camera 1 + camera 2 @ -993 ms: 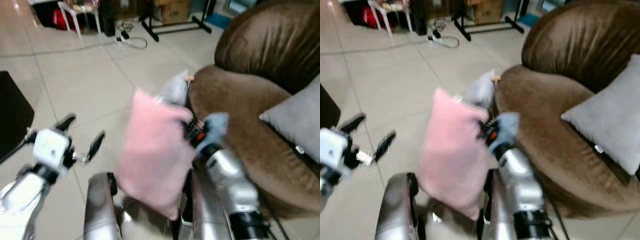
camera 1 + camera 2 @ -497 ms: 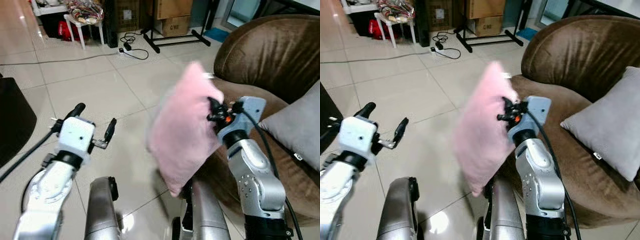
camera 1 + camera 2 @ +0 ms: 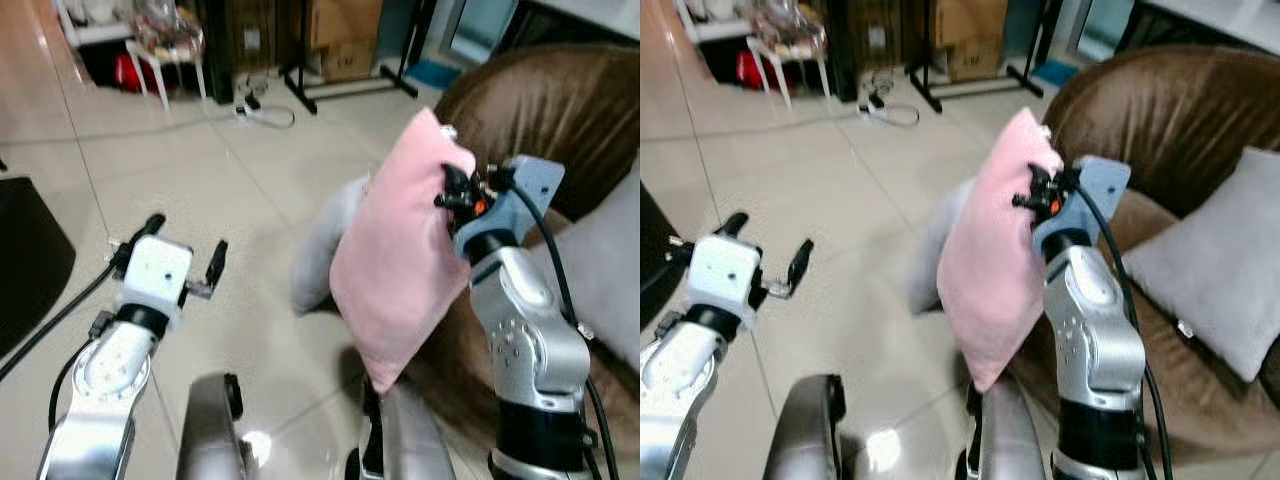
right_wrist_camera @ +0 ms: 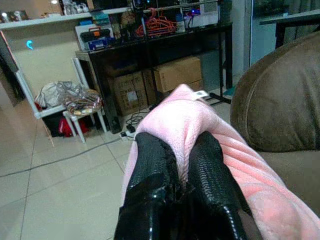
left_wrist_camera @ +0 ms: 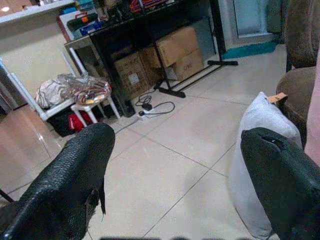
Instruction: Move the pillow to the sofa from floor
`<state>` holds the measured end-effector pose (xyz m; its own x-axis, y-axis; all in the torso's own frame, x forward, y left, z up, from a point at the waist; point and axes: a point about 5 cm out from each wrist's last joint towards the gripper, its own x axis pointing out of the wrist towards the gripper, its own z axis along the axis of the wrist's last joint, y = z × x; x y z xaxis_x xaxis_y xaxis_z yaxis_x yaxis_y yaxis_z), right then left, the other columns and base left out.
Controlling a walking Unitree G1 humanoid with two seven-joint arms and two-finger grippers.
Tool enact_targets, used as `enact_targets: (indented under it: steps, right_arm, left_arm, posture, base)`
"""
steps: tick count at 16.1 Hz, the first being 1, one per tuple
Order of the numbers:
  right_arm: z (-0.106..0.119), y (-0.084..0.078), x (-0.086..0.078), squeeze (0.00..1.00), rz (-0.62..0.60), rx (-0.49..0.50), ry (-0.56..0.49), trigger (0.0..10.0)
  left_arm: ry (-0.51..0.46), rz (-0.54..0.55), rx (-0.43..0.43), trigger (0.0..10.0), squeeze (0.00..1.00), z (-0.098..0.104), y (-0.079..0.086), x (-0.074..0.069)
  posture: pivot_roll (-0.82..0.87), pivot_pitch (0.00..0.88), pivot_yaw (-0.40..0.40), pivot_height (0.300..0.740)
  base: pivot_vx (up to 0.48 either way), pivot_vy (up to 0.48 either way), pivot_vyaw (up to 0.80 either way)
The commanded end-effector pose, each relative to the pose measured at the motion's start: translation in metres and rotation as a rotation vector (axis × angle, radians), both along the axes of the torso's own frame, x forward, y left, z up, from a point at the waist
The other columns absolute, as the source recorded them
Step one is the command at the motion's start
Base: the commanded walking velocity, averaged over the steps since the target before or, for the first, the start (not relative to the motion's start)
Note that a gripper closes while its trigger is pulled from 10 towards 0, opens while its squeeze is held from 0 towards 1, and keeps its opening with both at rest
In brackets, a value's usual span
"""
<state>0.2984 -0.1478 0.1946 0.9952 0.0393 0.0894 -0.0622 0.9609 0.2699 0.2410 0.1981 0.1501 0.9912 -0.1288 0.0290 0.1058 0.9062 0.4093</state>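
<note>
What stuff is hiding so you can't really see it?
- The grey pillow on the floor: the pink pillow covers its right side in the eye views.
- The light pillow on the sofa: cut by the right edge.
- The sofa seat: partly behind the right gripper arm.

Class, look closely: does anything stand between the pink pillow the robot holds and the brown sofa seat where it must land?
Nothing visible does. The right gripper holds the pink pillow up beside the sofa; a grey cushion lies further along the seat.
</note>
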Motion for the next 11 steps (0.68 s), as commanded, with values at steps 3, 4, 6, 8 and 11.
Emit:
enact_targets:
  steps: [3,4,6,8,11]
  right_arm:
    - [0.006,-0.008,-0.001,0.00,-0.038,-0.008,-0.012,10.0]
    - [0.002,-0.009,-0.002,0.00,-0.050,-0.009,0.002,10.0]
    - [-0.010,-0.017,-0.007,0.00,-0.102,-0.004,0.047,10.0]
    - [-0.019,-0.020,-0.012,0.00,-0.126,-0.015,0.082,10.0]
    - [-0.026,-0.021,-0.019,0.00,-0.141,-0.021,0.111,10.0]
  left_arm:
    - [0.012,-0.023,0.005,10.0,0.84,-0.006,-0.003,0.000]
    - [0.017,-0.020,0.013,10.0,0.84,-0.008,-0.003,-0.001]
    - [0.022,-0.011,0.000,10.0,0.84,-0.012,-0.004,0.001]
    - [0.014,-0.020,-0.029,10.0,0.84,-0.012,-0.009,0.008]
    - [0.024,-0.041,-0.039,10.0,0.84,-0.015,-0.011,0.009]
  posture:
    - [0.05,0.000,-0.075,0.652]
    - [0.06,0.000,-0.072,0.657]
    - [0.05,0.000,-0.068,0.677]
    - [0.04,0.000,-0.047,0.702]
    - [0.02,0.000,-0.031,0.727]
  base:
    - [0.000,0.000,0.00]
    - [0.000,0.000,0.00]
    - [0.000,0.000,0.00]
    - [0.000,0.000,0.00]
    - [0.000,0.000,0.00]
